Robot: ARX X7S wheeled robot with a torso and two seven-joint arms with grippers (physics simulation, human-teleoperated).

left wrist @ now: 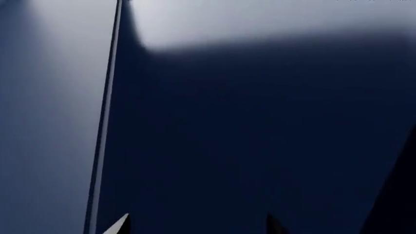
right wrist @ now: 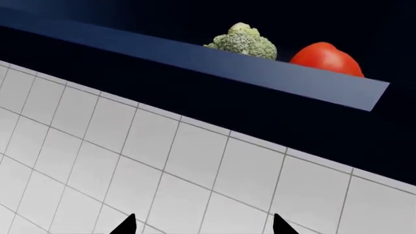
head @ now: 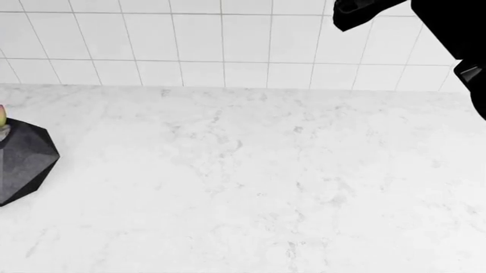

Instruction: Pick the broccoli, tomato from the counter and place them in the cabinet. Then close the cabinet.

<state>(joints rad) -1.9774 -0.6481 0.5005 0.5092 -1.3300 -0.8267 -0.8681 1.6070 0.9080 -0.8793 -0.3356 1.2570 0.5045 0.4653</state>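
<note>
Two things I care about, the broccoli (right wrist: 244,42) and the tomato (right wrist: 327,59), already sit side by side in the cabinet (right wrist: 215,63), behind the front lip of its dark blue shelf. My right wrist view shows them well apart from the right gripper (right wrist: 202,225): only the two dark tips of its fingers (right wrist: 124,226) poke into the picture, spread wide with nothing between them but white wall tile (right wrist: 162,161). The broccoli is a pale green lumpy floret; the tomato just beside it is glossy red, and I cannot tell whether the two touch.

In my left wrist view the left gripper (left wrist: 198,225) faces a dark blue cabinet panel (left wrist: 260,136) with a thin pale edge running along it. Its fingers (left wrist: 118,225) show as two small tips, parted and holding nothing; how close they are to the panel I cannot tell.

From the head view the table (head: 251,182) spreads white and marbled below the tiled wall. At its left edge stands a dark faceted vessel (head: 23,162), cut off by the frame, with something yellowish-green at its top. A black arm segment (head: 395,14) crosses the far right corner.

I see no labels, brands or readable writing anywhere.
</note>
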